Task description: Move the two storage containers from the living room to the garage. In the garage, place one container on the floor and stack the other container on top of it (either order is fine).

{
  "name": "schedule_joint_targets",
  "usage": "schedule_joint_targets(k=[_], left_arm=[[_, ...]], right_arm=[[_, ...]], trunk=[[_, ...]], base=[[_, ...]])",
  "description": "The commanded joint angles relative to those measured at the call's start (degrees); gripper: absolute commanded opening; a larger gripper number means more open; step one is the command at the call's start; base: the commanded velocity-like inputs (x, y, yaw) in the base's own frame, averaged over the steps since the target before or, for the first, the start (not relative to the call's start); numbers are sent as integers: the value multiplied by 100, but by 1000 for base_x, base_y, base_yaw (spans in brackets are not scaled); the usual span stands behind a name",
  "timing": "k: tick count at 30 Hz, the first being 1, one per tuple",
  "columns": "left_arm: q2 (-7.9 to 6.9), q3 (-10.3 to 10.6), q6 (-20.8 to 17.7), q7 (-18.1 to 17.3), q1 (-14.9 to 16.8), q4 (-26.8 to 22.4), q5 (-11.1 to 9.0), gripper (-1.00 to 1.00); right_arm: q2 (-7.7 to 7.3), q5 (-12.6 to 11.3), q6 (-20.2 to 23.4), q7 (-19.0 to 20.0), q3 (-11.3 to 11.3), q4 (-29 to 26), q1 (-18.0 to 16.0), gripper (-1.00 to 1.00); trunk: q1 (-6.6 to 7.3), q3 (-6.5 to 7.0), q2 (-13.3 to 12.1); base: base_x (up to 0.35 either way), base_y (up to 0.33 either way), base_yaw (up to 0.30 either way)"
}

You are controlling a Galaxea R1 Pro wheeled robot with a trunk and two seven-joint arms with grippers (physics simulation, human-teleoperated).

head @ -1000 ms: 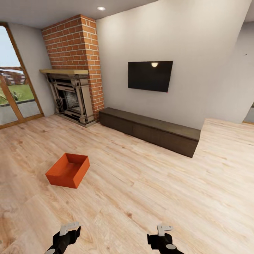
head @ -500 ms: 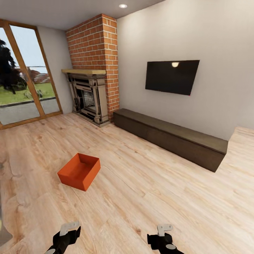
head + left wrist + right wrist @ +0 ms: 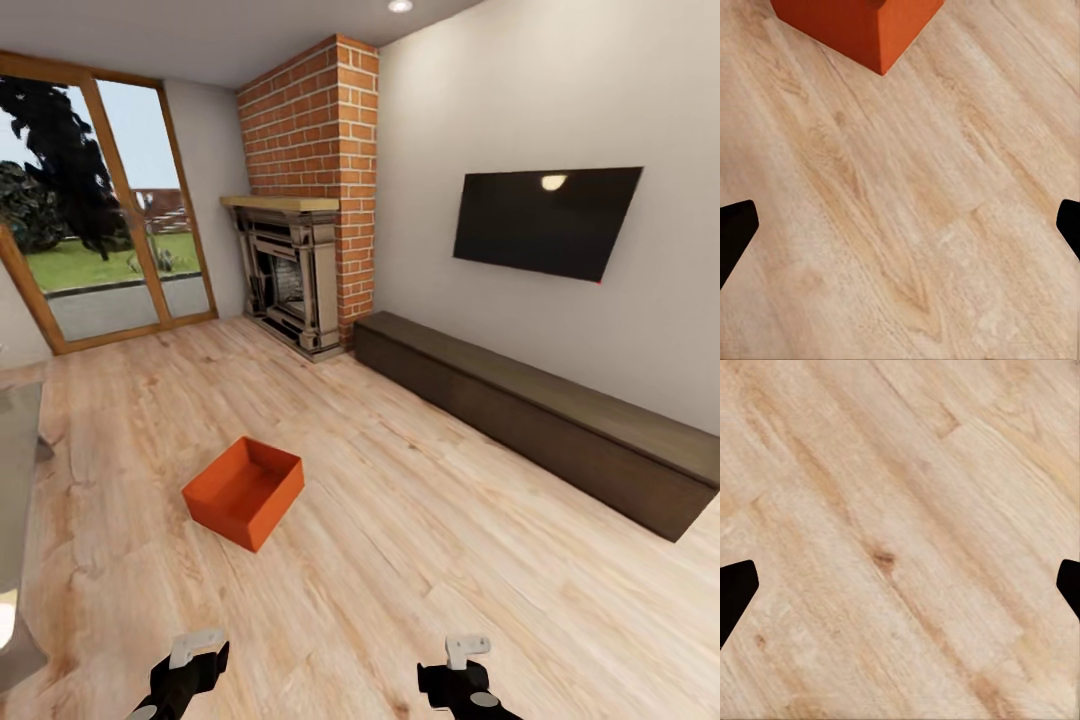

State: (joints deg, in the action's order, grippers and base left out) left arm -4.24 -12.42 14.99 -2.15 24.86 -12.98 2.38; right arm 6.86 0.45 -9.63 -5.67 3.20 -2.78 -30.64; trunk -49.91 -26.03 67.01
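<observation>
I am looking at one red-orange open-top storage bin [image 3: 244,492] sitting on the light wood plank floor [image 3: 420,560], ahead-left. Left gripper [image 3: 185,668] and right gripper [image 3: 455,673] are hanging spread, empty. Approaching off-centre, I risk nudging the bin's corner.

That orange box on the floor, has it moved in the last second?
No. The orange box keeps its place relative to the fireplace; the camera turned, shifting everything together.
</observation>
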Motion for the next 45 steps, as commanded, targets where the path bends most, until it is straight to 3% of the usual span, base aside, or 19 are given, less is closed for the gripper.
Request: schedule_joint_targets(k=[1,35,45], left_arm=[[2,-41,17,-23,4,6,25,100],[2,-41,21,-23,5,6,25,100],[2,-41,21,-23,6,6,25,100]], right_arm=[[3,6,-12,-27,32,5,-4,100],[3,6,-12,-22,32,5,5,100],[5,5,-12,-22,32,5,5,100]], trunk=[[-3,-6,3],[-3,-6,3],[-3,-6,3]], base=[[293,-214,59],[292,-216,6],[291,-216,144]])
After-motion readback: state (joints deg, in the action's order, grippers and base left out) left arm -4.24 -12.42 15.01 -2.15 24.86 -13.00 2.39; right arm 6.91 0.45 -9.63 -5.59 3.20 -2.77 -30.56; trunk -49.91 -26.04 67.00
